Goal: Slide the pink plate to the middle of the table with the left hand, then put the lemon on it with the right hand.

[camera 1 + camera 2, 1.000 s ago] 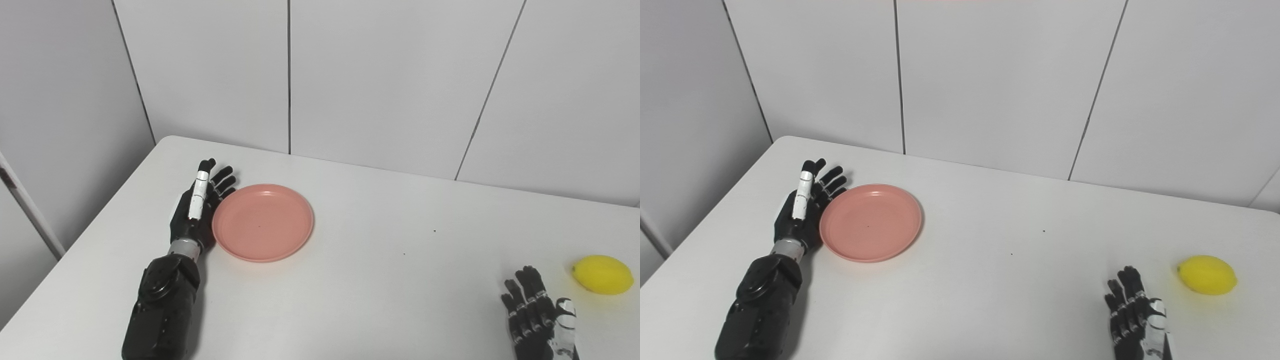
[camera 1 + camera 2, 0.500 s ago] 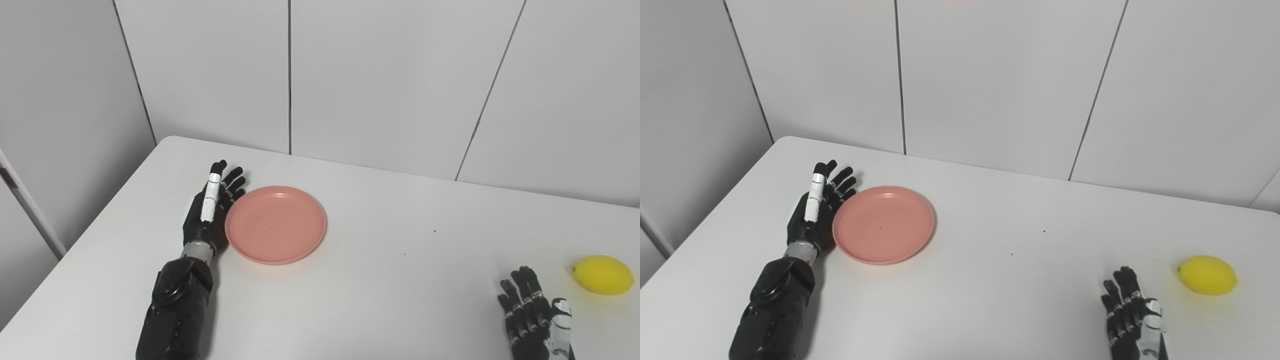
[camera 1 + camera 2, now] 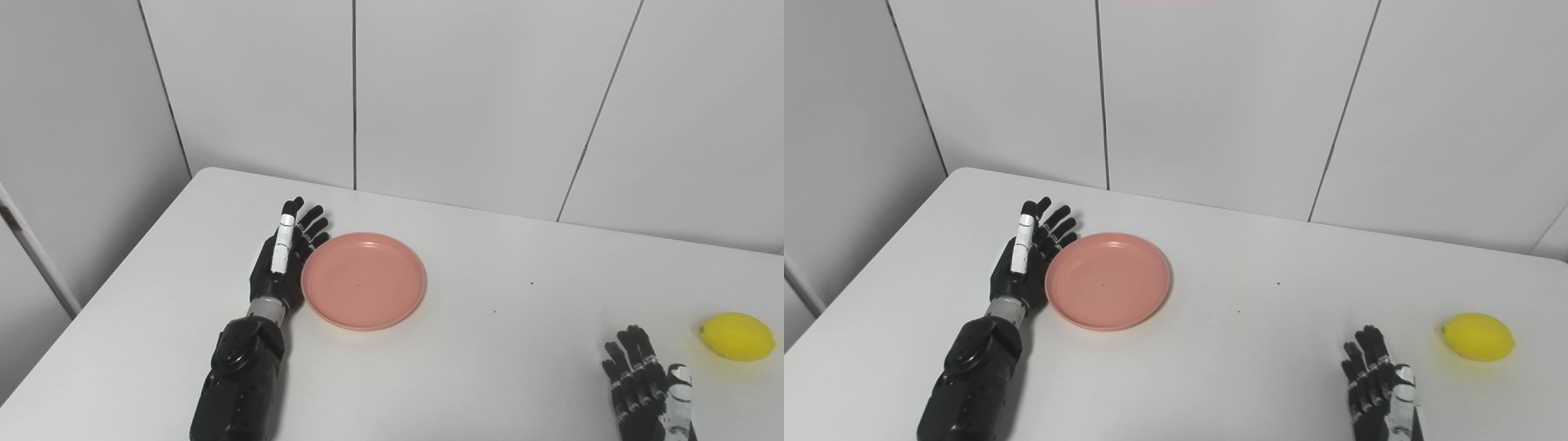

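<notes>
Both hands flat; left hand [image 3: 281, 264] touching plate [image 3: 364, 280]

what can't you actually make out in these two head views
- Right hand: palm and wrist cut off by the bottom edge in both views.
- Left hand: its palm side faces the pink plate, so actual contact with the rim is hidden.
- Lemon: its far side and underside are hidden by itself.

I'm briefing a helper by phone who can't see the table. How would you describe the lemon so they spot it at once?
Start at the white table and look to its right edge. Beyond the right hand lies the lemon, alone and untouched. It is the only yellow thing, small and oval, unlike the flat pink plate on the left.
</notes>
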